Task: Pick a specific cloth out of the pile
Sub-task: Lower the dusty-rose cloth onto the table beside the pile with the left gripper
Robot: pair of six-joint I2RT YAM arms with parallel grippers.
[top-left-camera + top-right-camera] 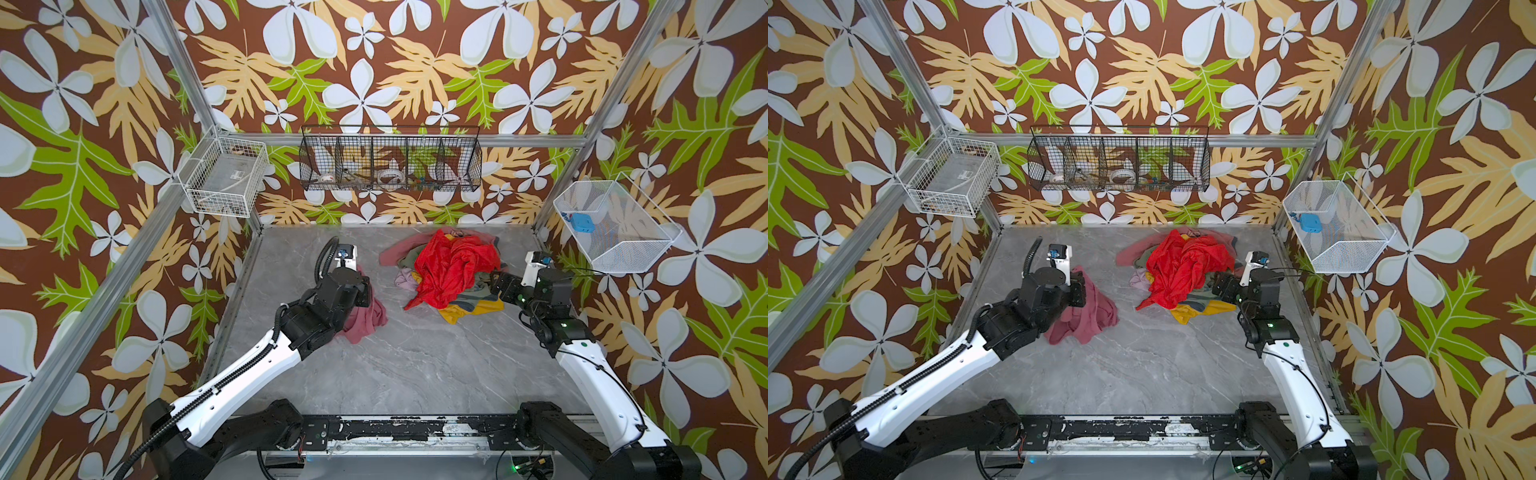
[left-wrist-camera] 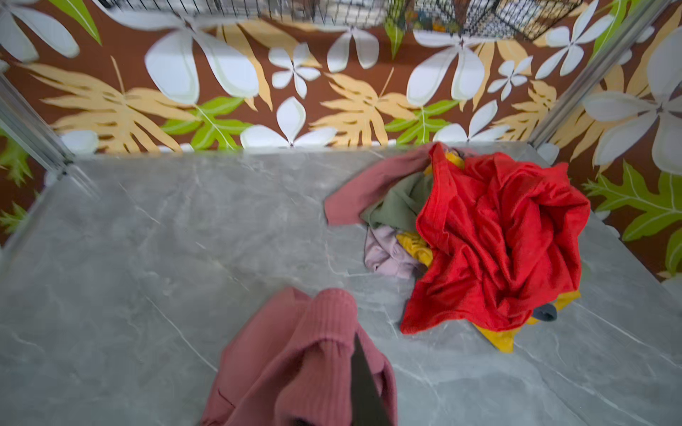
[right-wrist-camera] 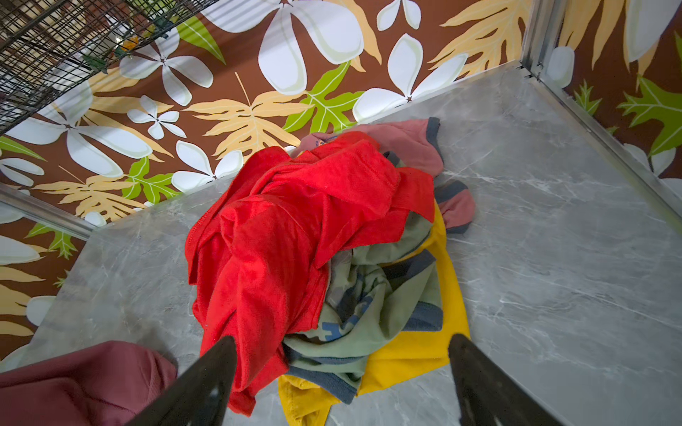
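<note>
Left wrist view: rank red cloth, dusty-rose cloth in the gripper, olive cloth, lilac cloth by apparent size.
1. red cloth
2. dusty-rose cloth; unsure, as it is nearest the camera and cut off by the frame
3. olive cloth and lilac cloth: look alike, both partly buried

The cloth (image 2: 288, 354) is a soft, matt, ribbed dusty-rose knit. The red cloth (image 2: 509, 236) shows a fuzzy, towel-like nap, and the counter (image 2: 129, 276) is smooth, grey, marble-veined with a faint sheen.
</note>
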